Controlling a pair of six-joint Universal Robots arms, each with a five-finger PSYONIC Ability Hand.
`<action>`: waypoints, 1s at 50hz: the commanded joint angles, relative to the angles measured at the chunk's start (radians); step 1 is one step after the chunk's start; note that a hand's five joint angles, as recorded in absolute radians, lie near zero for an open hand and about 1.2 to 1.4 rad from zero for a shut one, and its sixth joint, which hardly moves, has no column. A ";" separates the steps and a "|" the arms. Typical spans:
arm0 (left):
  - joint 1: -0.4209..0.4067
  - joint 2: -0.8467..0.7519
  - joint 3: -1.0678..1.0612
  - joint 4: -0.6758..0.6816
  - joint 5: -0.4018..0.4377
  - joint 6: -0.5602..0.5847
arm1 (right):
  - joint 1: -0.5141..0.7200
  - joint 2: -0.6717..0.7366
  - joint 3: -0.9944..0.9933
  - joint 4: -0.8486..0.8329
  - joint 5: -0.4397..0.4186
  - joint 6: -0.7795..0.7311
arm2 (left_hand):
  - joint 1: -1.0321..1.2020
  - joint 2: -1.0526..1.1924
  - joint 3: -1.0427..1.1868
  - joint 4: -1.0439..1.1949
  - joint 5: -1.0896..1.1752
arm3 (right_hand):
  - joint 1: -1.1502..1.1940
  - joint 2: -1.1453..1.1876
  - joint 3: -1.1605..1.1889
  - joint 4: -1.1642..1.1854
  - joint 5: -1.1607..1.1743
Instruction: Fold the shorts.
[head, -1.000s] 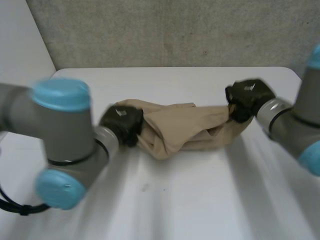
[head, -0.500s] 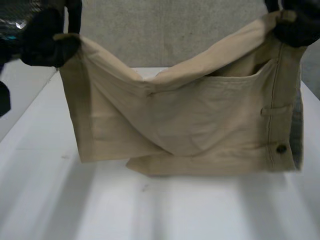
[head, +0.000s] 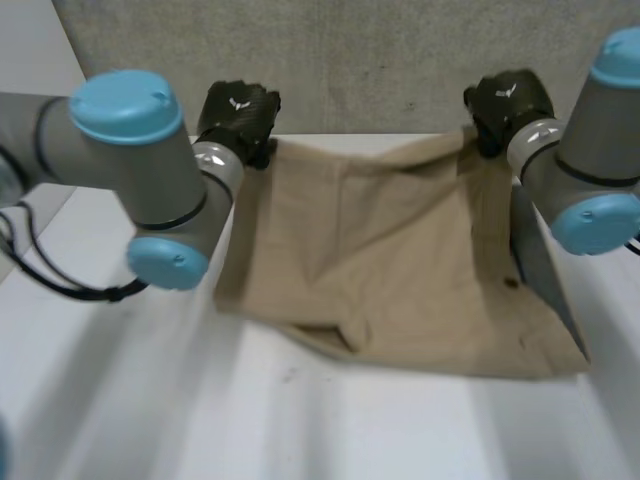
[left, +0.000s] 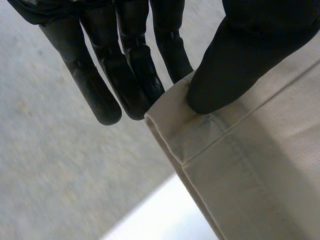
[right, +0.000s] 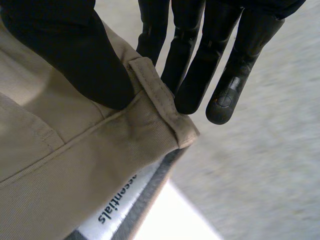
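Both hands were high and close to the camera half a second ago and have now gone down and away to the far side of the bench (head: 300, 430); the shorts (head: 400, 260), which then hung free in the air between them, still hang from both hands, swung out over the bench. At the far left corner the left hand (head: 238, 115) has a pinch; in its wrist view the thumb (left: 240, 65) presses the hem (left: 200, 145) against the straight fingers (left: 130, 80) behind it. At the far right corner the right hand (head: 508, 103) pinches in the same way; its thumb (right: 75, 55) lies on the waistband (right: 125, 145) just beside a belt loop (right: 150, 80), its fingers (right: 200, 70) are behind the cloth, and a white label (right: 117, 205) shows inside. A small flap (head: 335, 335) shows at the near edge; the button (head: 511, 283) is at the right side, where the grey inside shows; the cloth is not quite flat.

I judge that the lifting is over and the laying-out is still under way; no fold is made yet. For the next step the hands probably must lower the shorts onto the bench; the flap may make the fold crooked.
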 joint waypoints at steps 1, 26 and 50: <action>0.003 -0.143 0.132 0.302 0.006 0.051 | 0.001 0.125 -0.064 -0.396 0.109 -0.023 | 0.121 0.038 0.044 0.039 0.081 | -0.370 -0.565 -0.579 -0.587 -0.561; -0.049 0.248 -0.511 0.466 -0.004 0.048 | -0.033 -0.251 0.410 -0.181 -0.006 -0.030 | -0.914 -0.997 -0.991 -0.996 -0.954 | -0.800 -0.995 -1.009 -1.018 -0.991; -0.157 0.238 -0.698 0.048 -0.060 -0.226 | -0.401 -0.407 0.867 0.059 -0.403 -0.169 | -0.796 -0.880 -0.874 -0.878 -0.837 | -0.608 -0.803 -0.816 -0.825 -0.799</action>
